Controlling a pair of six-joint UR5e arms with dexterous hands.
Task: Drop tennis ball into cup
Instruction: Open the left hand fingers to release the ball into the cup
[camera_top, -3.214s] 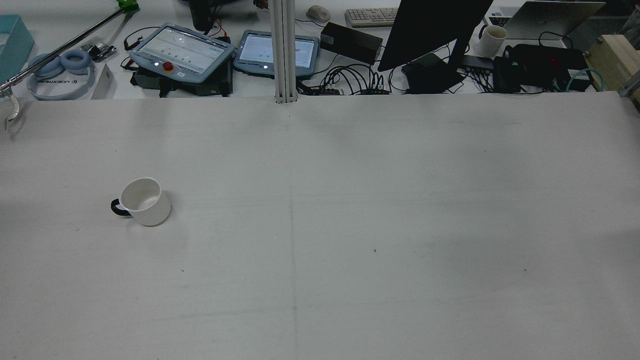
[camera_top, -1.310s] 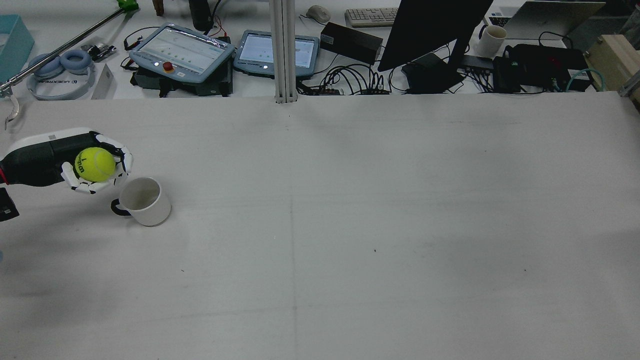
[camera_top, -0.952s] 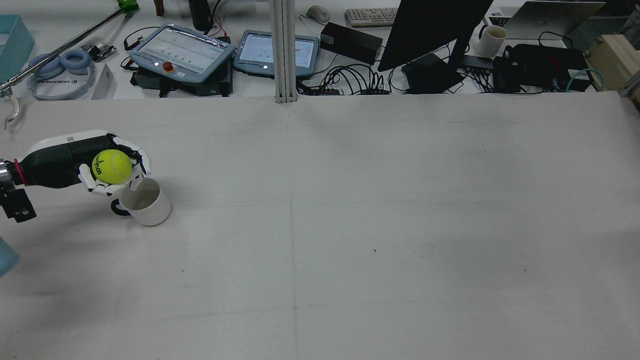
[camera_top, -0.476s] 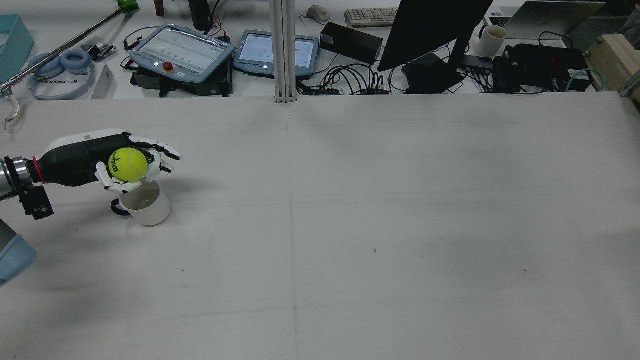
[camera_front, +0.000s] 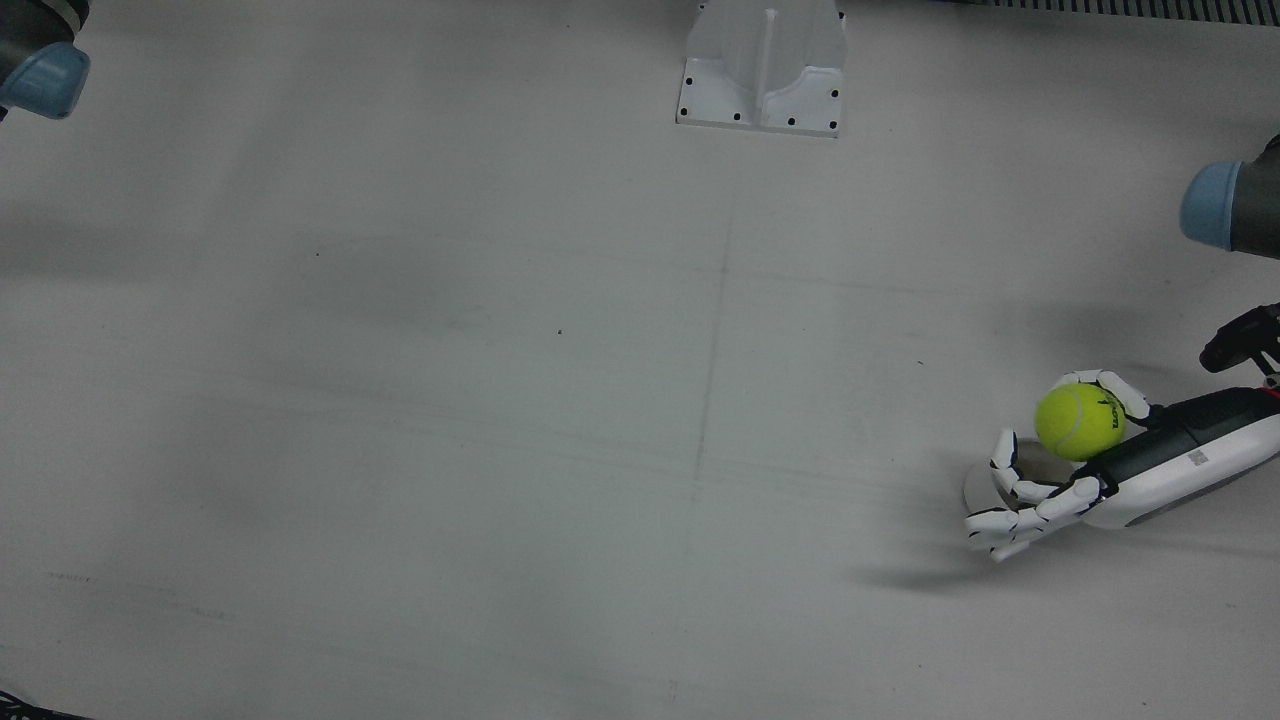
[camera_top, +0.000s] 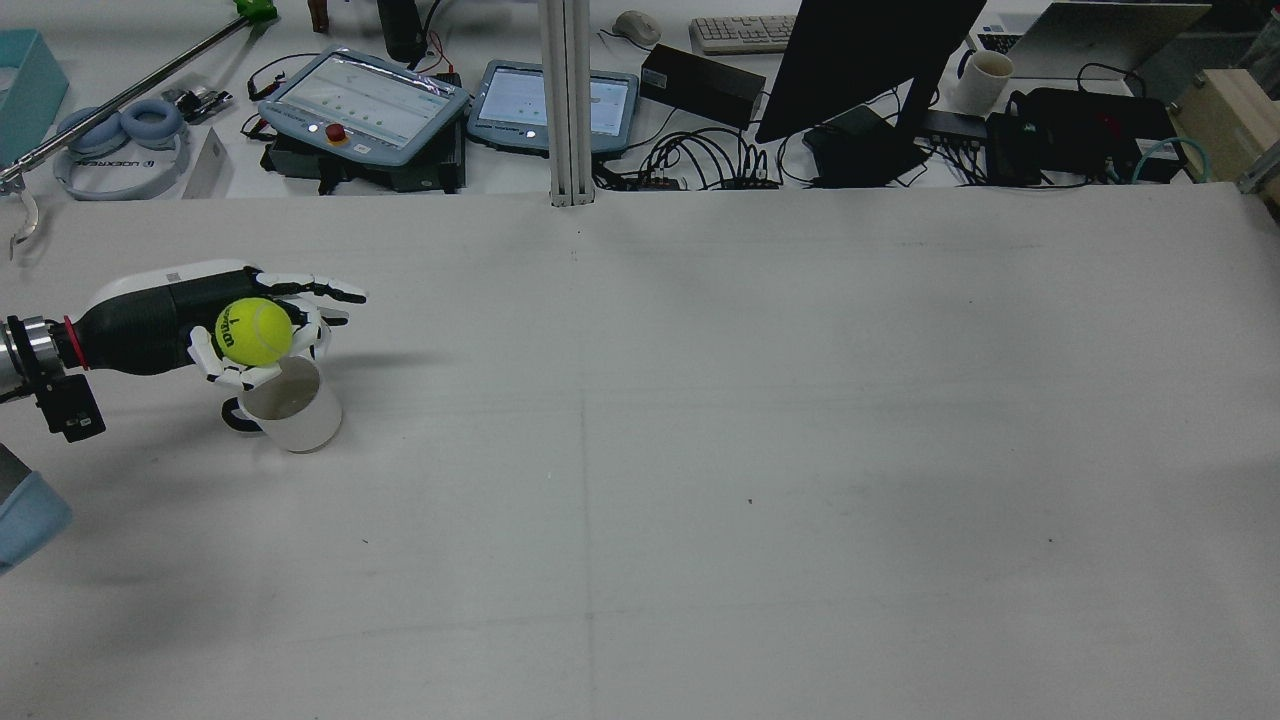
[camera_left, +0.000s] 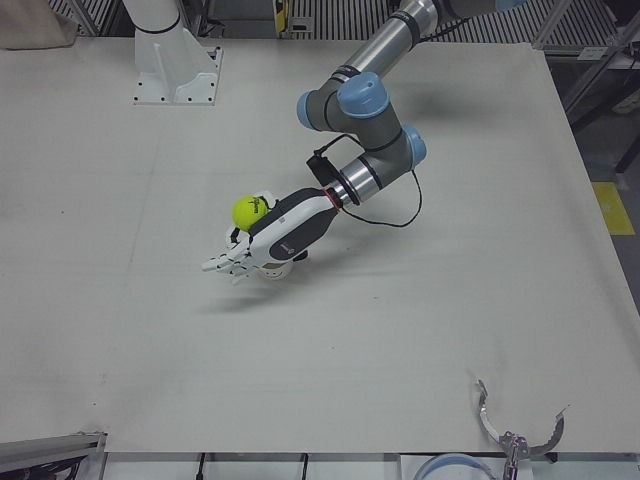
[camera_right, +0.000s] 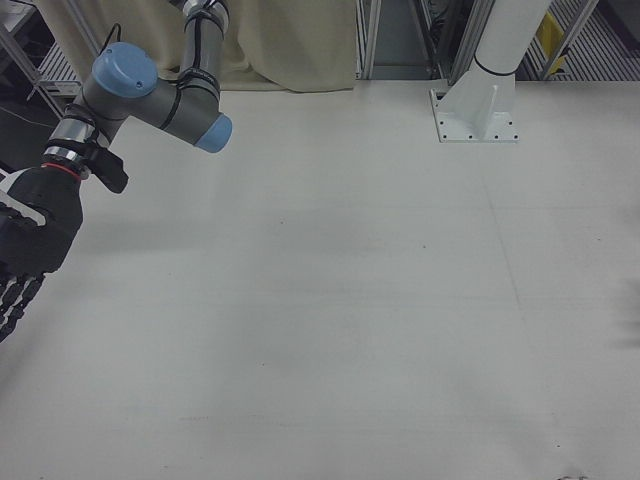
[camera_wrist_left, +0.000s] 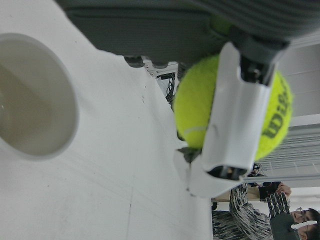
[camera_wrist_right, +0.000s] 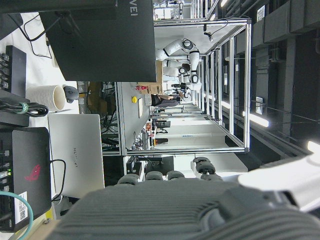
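My left hand (camera_top: 180, 315) holds a yellow tennis ball (camera_top: 253, 331) in the air just above and behind the rim of a white cup (camera_top: 295, 415) with a dark handle. The long fingers (camera_top: 325, 293) are stretched out flat past the ball, and one finger (camera_wrist_left: 235, 125) still crosses it. The front view shows the ball (camera_front: 1078, 422) cradled in the hand (camera_front: 1150, 470) with the cup (camera_front: 975, 488) mostly hidden beneath. The left hand view shows the cup's open mouth (camera_wrist_left: 30, 105) beside the ball (camera_wrist_left: 197, 115). My right hand (camera_right: 35, 230) hangs empty at the table's edge, fingers extended.
The arm's white pedestal (camera_front: 762, 70) stands at the table's back middle. Beyond the table's far edge are two teach pendants (camera_top: 365, 100), a monitor (camera_top: 860, 60), cables and another mug (camera_top: 985, 78). A metal hook tool (camera_left: 515, 430) lies near the front edge.
My left hand came in from the left edge with the ball and moved right to above the cup. In the last half second its long fingers spread out; the ball stays in the hand.
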